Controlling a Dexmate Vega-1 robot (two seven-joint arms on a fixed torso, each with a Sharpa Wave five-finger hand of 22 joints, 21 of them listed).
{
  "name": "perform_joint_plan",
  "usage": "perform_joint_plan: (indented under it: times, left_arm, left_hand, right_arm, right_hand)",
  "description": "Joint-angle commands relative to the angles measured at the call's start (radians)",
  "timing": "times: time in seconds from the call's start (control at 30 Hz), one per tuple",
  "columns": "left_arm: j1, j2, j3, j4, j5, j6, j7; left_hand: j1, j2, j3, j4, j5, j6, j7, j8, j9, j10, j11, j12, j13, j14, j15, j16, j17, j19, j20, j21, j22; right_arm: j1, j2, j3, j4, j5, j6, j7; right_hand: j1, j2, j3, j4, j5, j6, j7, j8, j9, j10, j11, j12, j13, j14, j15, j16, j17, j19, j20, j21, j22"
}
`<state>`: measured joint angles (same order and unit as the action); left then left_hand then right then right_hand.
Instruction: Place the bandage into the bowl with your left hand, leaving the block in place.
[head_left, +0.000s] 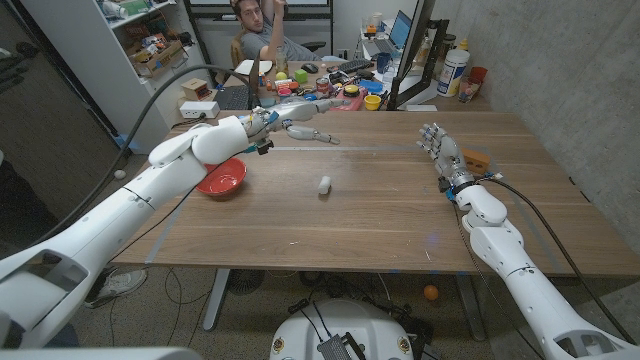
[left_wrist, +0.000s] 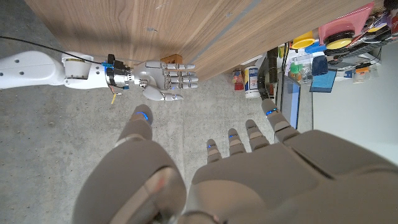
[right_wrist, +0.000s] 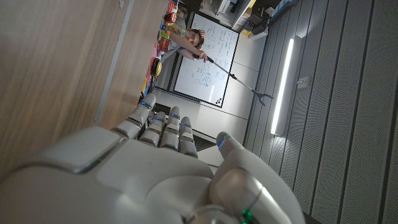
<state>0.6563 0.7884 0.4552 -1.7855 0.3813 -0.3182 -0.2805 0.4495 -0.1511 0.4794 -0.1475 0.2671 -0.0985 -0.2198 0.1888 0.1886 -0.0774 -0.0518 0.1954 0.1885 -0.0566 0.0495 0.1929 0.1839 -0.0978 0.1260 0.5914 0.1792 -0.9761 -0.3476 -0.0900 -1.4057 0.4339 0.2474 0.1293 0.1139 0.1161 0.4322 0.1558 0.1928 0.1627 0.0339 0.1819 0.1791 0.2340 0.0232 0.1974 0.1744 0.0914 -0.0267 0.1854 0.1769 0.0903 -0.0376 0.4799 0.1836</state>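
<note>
A small white bandage roll (head_left: 324, 185) lies near the middle of the wooden table (head_left: 380, 215). The red bowl (head_left: 222, 177) stands to its left, partly under my left forearm. My left hand (head_left: 298, 126) is over the far side of the table, beyond both, with its fingers stretched out and nothing in them. In the left wrist view, the left hand (left_wrist: 249, 168) shows spread fingers. My right hand (head_left: 441, 150) stands upright and open at the right, and also appears as the right hand (left_wrist: 163, 79). The wooden block (head_left: 477, 160) sits just right of it.
A person (head_left: 262, 30) sits behind the table at a cluttered desk with coloured cups and a keyboard (head_left: 330, 85). A shelf (head_left: 150, 40) stands at the far left. The concrete wall (head_left: 590, 70) runs along the right side.
</note>
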Motion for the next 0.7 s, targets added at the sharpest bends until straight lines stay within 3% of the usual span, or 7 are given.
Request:
perform_joint_plan:
  times: [0.03, 0.2, 0.3, 0.7]
  left_arm:
    - [-0.035, -0.011, 0.037, -0.014, 0.087, 0.058, -0.042]
    - [-0.061, -0.019, 0.066, -0.015, 0.138, 0.087, -0.069]
    - [-0.081, -0.025, 0.085, -0.008, 0.160, 0.097, -0.091]
    - [-0.173, -0.058, 0.162, 0.039, 0.173, 0.101, -0.234]
  left_hand:
    - [0.018, -0.002, -0.004, -0.001, 0.006, -0.005, 0.000, 0.006, 0.002, 0.003, -0.007, 0.008, 0.004, 0.007, -0.001, 0.004, 0.004, 0.000, 0.013, -0.006, 0.005]
    - [0.024, -0.002, -0.007, -0.002, 0.009, -0.002, 0.000, 0.007, 0.002, 0.006, -0.008, 0.009, 0.004, 0.011, -0.008, 0.006, 0.004, -0.013, 0.015, -0.013, 0.005]
    - [0.030, -0.002, -0.010, -0.002, 0.011, -0.001, 0.000, 0.008, 0.002, 0.005, -0.011, 0.009, 0.004, 0.013, -0.011, 0.007, 0.005, -0.008, 0.030, -0.014, 0.006]
    - [0.045, 0.000, -0.017, -0.002, 0.017, 0.012, 0.001, 0.013, 0.003, 0.010, -0.009, 0.012, 0.005, 0.031, -0.023, 0.012, 0.006, 0.021, 0.024, -0.010, 0.006]
  right_arm:
    - [0.007, 0.000, 0.002, 0.017, 0.005, 0.016, 0.009]
    - [0.007, 0.002, 0.004, 0.024, 0.009, 0.021, 0.012]
    - [0.006, 0.003, 0.005, 0.027, 0.010, 0.023, 0.013]
    - [0.010, 0.009, 0.011, 0.040, 0.014, 0.029, 0.013]
  right_hand:
    - [0.005, 0.058, 0.001, -0.004, 0.003, 0.013, 0.000, 0.008, 0.002, 0.008, 0.003, 0.008, 0.004, 0.011, -0.003, 0.005, 0.000, 0.011, -0.034, -0.006, 0.003]
    - [0.004, 0.057, 0.001, -0.003, 0.004, 0.013, 0.000, 0.007, 0.002, 0.008, 0.002, 0.008, 0.004, 0.012, -0.002, 0.004, 0.000, 0.012, -0.034, -0.006, 0.003]
    - [0.004, 0.057, 0.001, -0.003, 0.004, 0.014, 0.001, 0.007, 0.002, 0.008, 0.004, 0.008, 0.004, 0.012, -0.002, 0.004, 0.000, 0.012, -0.034, -0.007, 0.003]
    - [0.002, 0.056, 0.001, -0.002, 0.004, 0.015, 0.001, 0.007, 0.002, 0.010, 0.005, 0.008, 0.004, 0.014, -0.003, 0.003, -0.001, 0.012, -0.034, -0.009, 0.003]
